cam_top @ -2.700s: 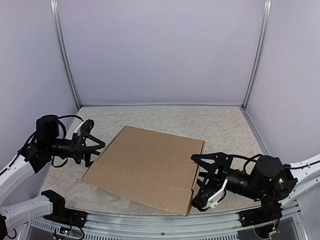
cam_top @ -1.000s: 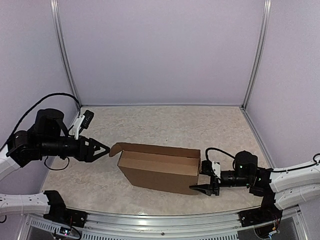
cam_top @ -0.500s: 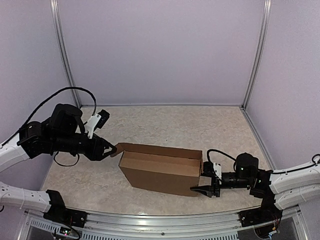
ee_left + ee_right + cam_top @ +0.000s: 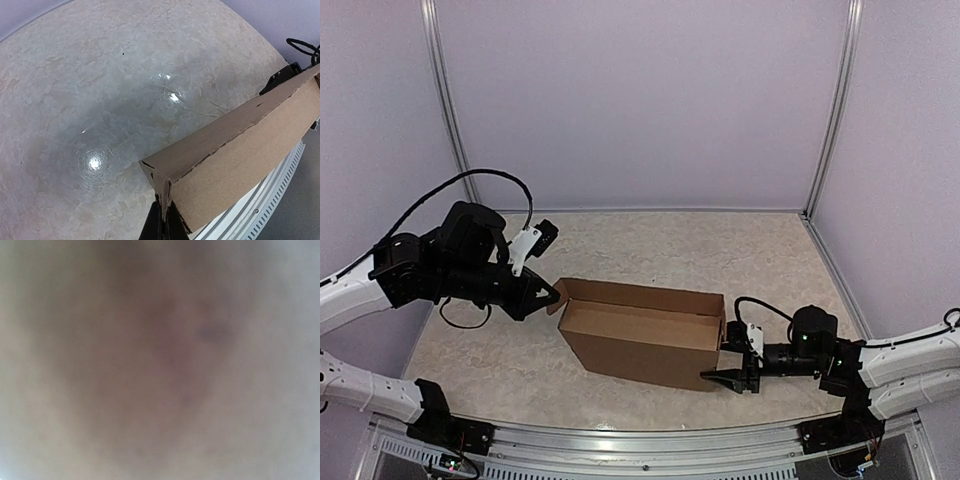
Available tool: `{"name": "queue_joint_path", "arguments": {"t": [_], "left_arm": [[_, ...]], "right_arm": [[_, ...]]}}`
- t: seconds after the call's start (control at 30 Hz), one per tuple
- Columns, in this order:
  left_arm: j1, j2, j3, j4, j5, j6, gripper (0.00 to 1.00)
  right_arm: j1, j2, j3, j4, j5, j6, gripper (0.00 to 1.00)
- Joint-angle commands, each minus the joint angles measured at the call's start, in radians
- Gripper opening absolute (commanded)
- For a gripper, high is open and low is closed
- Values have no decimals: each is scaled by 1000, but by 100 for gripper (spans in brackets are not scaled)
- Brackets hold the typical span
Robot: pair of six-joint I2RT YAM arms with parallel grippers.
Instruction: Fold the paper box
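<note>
Left of the paper box (image 4: 640, 345), pinches its flap (image 4: 557, 297), left jaws closed. Braces right end, right jaws spread, forearm low.

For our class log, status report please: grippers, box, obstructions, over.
Left gripper shut on paper box flap. Right gripper at its right end, grip unclear. Box up, top open. Nothing blocking.

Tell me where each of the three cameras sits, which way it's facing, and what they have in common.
Top external: high behind the robot, looking down at the brown cardboard paper box on the marbled table; left gripper and right gripper show.
Left wrist: up by the box's left end, facing along it; its own dark fingertips show.
Right wrist: pure brownish blur; direction unreadable.
Shared: top and left wrist both show the box and the table.
</note>
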Motion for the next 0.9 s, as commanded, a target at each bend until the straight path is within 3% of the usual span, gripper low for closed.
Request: {"name": "queue_joint_path", "arguments": {"t": [0.0,0.87], "left_arm": [[-12,33,51,-40,-16,-31,0],[-53,159,-54,109,-41,-169,0]], "right_arm": [[-10,13,-6,70,44,6,21],[-5,142,-23,205,141,8,17]]}}
